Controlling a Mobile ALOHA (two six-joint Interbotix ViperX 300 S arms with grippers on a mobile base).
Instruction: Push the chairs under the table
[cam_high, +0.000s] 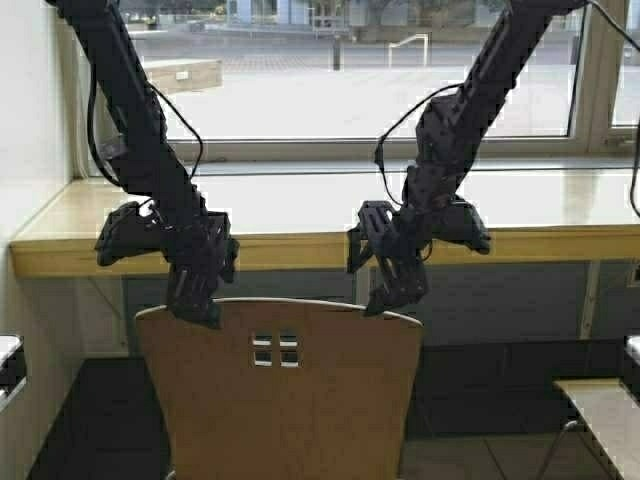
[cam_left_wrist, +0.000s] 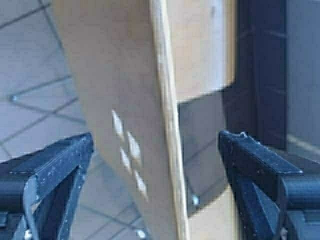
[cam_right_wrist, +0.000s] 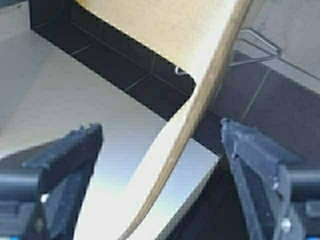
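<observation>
Plywood chair (cam_high: 280, 390) sits centred before the table (cam_high: 300, 215), not yet under; left gripper (cam_high: 195, 300) and right gripper (cam_high: 395, 290) both wide, straddling its top edge (no clamp visible); next: likely close, then drive forward squarely.

Tan chair (cam_high: 280, 400) — seemingly black tools

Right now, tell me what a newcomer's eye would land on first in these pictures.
The tan plywood chair fills the centre foreground, its back facing the camera with four small square cut-outs. Both black arms reach down to its top edge: the left hand and the right hand each straddle the backrest with fingers open. Just beyond runs the long pale table under the window.
</observation>
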